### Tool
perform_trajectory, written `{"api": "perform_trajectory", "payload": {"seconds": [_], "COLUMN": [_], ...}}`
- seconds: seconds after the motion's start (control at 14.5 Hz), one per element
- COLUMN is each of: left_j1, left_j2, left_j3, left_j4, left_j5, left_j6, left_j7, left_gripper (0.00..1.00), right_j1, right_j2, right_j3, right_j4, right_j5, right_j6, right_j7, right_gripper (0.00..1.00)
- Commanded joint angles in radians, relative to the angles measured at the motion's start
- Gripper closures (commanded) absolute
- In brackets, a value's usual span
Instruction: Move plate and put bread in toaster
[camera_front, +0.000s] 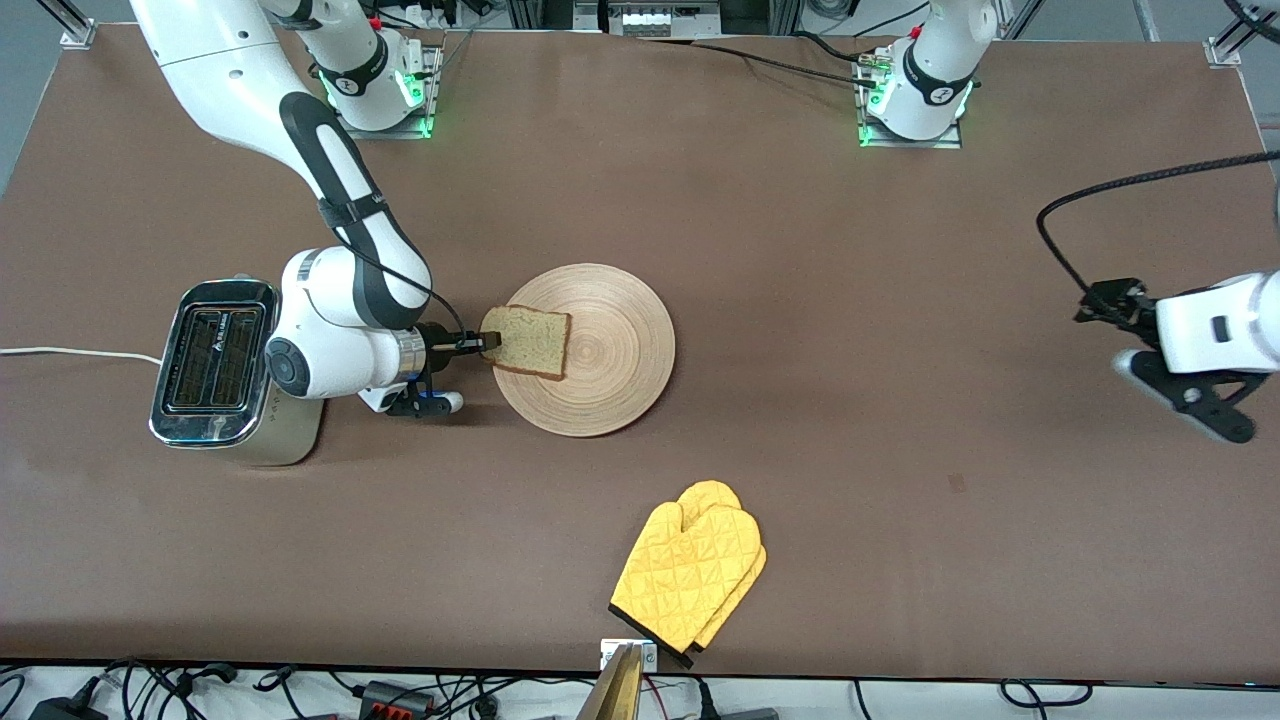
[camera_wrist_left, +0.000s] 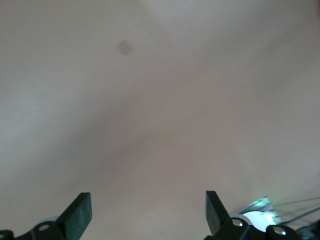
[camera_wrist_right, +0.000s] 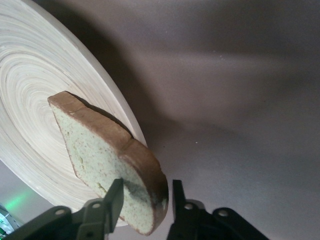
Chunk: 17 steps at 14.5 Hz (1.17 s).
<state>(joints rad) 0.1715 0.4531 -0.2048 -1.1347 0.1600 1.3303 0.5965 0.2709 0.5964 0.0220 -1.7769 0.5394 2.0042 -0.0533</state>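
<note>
The right arm bends low, its right claw (camera_front: 487, 345) closing on the bread (camera_front: 527, 342) over the plate (camera_front: 600, 350), beside the toaster (camera_front: 215, 360). The left arm moves, left claw (camera_wrist_left: 147, 212) spread apart over bare worktop (camera_front: 850, 300).

Left wrist view: the left gripper (camera_wrist_left: 146, 216) hangs over bare brown table (camera_wrist_left: 165, 115), its two dark fingers (camera_wrist_left: 77, 214) spread wide with nothing between them. A small darker mark (camera_wrist_left: 124, 47) shows on the tabletop. At the picture's edge beside one finger, a white base with a green light (camera_wrist_left: 257, 215) and thin cables (camera_wrist_left: 295, 210) show
</note>
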Motion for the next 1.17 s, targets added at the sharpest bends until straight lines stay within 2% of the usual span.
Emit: {"api": "perform_trajectory", "payload": {"seconds": [0.0, 0.21, 0.41, 0.48, 0.69, 0.9, 1.1], "left_j1": [-0.029, -0.082, -0.092, -0.090, -0.078, -0.008, 0.011], "left_j2": [-0.002, -0.004, -0.004, -0.004, -0.031, -0.063, -0.141], "left_j3": [-0.010, -0.010, -0.010, -0.002, -0.004, -0.004, -0.004], "left_j4": [0.055, 0.064, 0.101, 0.102, 0.098, 0.069, -0.048], "left_j5": [0.137, 0.196, 0.143, 0.091, 0.056, -0.060, -0.085], "left_j6": [-0.025, -0.016, -0.014, -0.014, -0.011, -0.002, 0.027], "left_j7": [0.020, -0.012, -0.168, -0.205, -0.283, -0.369, -0.391], "left_gripper": [0.00, 0.00, 0.00, 0.00, 0.00, 0.00, 0.00], "right_j1": [0.008, 0.008, 0.007, 0.007, -0.004, 0.001, 0.001], "right_j2": [0.002, -0.009, -0.026, -0.039, -0.069, -0.096, -0.133], "right_j3": [-0.004, -0.004, -0.004, -0.007, -0.043, -0.100, -0.192], "right_j4": [0.001, 0.010, 0.043, 0.056, 0.123, 0.235, 0.370], "right_j5": [0.022, 0.017, 0.011, 0.008, -0.019, -0.174, -0.258], "right_j6": [-0.002, -0.002, -0.010, -0.034, -0.161, -0.304, -0.476], "right_j7": [-0.013, -0.019, -0.020, -0.014, -0.008, -0.004, 0.065], "right_gripper": [0.72, 0.88, 1.00, 1.00, 1.00, 1.00, 1.00]}}
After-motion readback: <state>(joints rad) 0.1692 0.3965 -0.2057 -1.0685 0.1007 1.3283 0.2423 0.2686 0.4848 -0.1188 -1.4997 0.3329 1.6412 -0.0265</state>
